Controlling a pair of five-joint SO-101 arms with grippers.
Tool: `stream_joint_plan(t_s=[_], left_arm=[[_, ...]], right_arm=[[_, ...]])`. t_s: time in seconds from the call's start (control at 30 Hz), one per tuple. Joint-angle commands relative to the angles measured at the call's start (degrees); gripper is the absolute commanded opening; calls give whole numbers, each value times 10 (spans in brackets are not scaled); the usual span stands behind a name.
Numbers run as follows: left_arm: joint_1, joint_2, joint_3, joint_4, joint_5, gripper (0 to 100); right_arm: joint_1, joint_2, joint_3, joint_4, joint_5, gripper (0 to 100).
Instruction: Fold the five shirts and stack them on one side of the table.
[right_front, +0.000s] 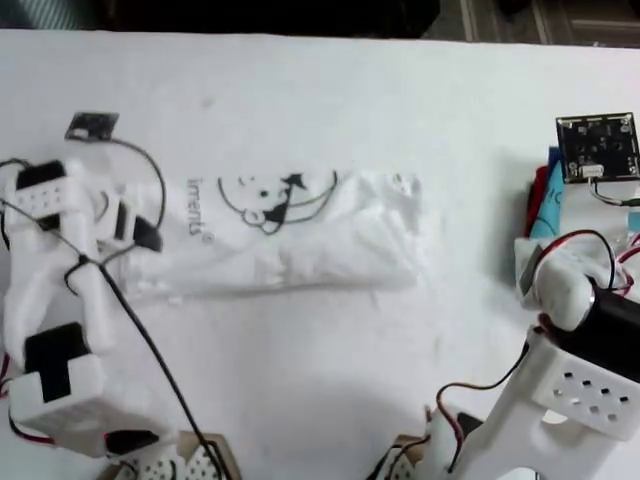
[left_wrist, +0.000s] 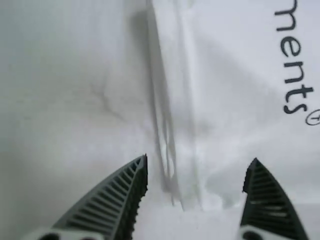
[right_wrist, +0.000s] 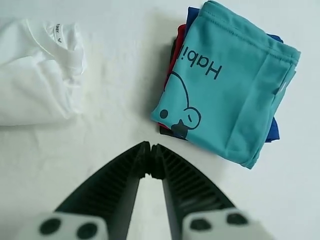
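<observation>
White table (right_front: 300, 350), matte and smooth. One white shirt (right_front: 300, 235) lies mid-table, folded into a long soft band, with a black line drawing and lettering on top. Stack (right_wrist: 175, 75) near the right edge: teal shirt (right_wrist: 235, 90) on top, with blue, red and dark edges under it. A black circuit board (right_front: 598, 147) partly covers the stack from above. Left gripper (left_wrist: 200, 160) is spread, straddling the white shirt's layered edge. Right gripper (right_wrist: 151, 147) has its ribbed tips pressed together, empty, over bare table between shirt and stack.
</observation>
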Motion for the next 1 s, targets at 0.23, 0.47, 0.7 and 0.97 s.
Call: stream_joint_plan(t_s=[0.23, 0.47, 0.7, 0.97], left_arm=[[-26, 109, -69, -5, 27, 312], [-17, 221, -189, 62, 33, 260], [7, 303, -297, 128, 28, 65], [0, 302, -332, 145, 32, 22]], right_arm=[[0, -7, -1, -4, 8, 18], [0, -7, -1, -4, 8, 18], [0, -7, -2, -4, 8, 18], [4, -7, -2, -4, 8, 18]])
